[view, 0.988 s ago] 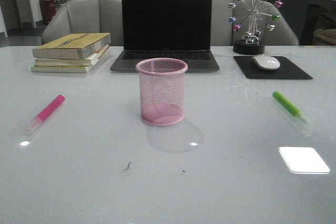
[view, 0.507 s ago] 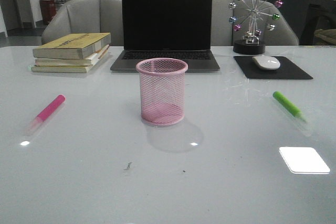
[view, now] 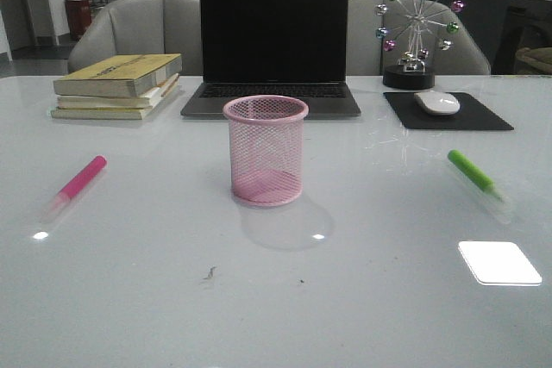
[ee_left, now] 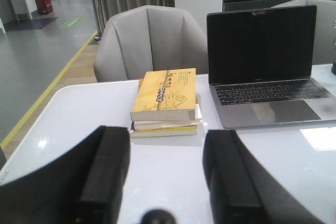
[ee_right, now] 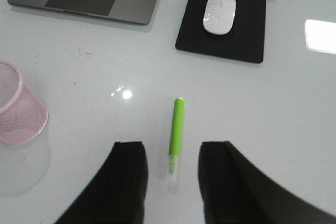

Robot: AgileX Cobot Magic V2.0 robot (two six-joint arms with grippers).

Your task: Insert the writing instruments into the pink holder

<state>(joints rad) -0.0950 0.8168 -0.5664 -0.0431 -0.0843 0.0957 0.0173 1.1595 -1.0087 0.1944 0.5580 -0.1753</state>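
The pink holder [view: 266, 151] stood upright near the middle of the glossy white table [view: 276, 299], a round cup of fine wire mesh with a rolled rim and a solid base, empty as far as the mesh showed. The pink marker [view: 75, 185] lay flat toward the table's left edge, a thick bright barrel ending in a pale translucent cap at its near end. The green marker [view: 479, 181] lay flat toward the right edge, lime-coloured, its clear cap also at the near end. Both were well apart from the holder.

Along the far edge sat a stack of books [view: 118, 85] with a yellow cover on top, an open grey laptop [view: 272, 47] with a dark screen, and a black mouse pad [view: 446, 111] carrying a smooth white mouse [view: 437, 102]. Behind the pad stood a small wheel ornament [view: 418, 30] with shiny coloured balls.

Neither arm appeared in the front view. The left wrist view showed the left gripper [ee_left: 169, 174] held well up and roughly level over the table, its broad black fingers [ee_left: 105, 174] spread apart with nothing between them, facing the books and laptop. The right wrist view showed the right gripper [ee_right: 169, 182] tilted down over the green marker, its dark fingers [ee_right: 126, 179] parted either side of the capped end and clear of it. Only that view caught the holder's mesh wall [ee_right: 20, 109] from above.
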